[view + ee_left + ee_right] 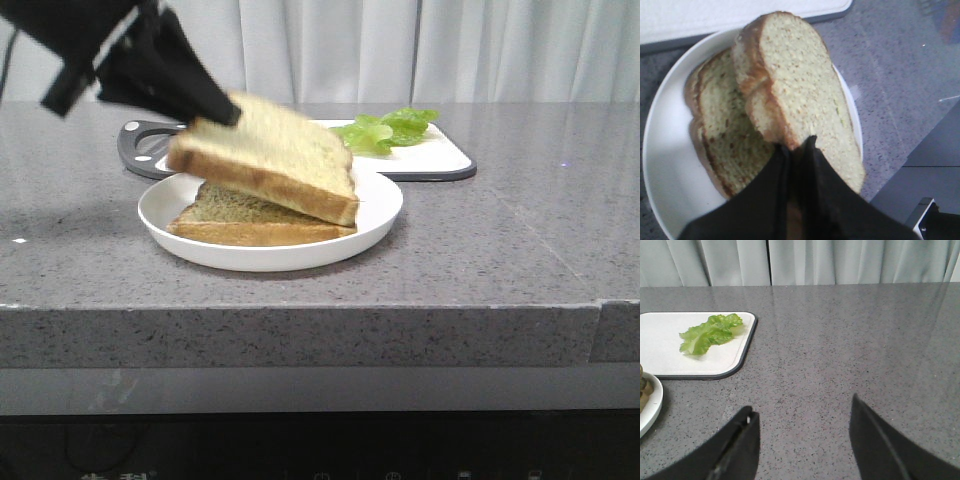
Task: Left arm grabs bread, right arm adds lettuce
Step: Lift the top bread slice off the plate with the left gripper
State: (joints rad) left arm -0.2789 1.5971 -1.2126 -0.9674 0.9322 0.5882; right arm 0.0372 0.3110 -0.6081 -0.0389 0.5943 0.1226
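My left gripper is shut on the crust edge of the bread, a thick pale speckled slice held tilted just above the white plate. The left wrist view shows the jaws pinching the bread. A thinner, darker toast slice lies flat on the plate below it. The lettuce lies on the white cutting board behind the plate. My right gripper is open and empty over bare counter, well apart from the lettuce; it does not show in the front view.
The grey speckled counter ends in a front edge close to the plate. The cutting board has a dark rim and a handle at its left end. White curtains hang behind the counter.
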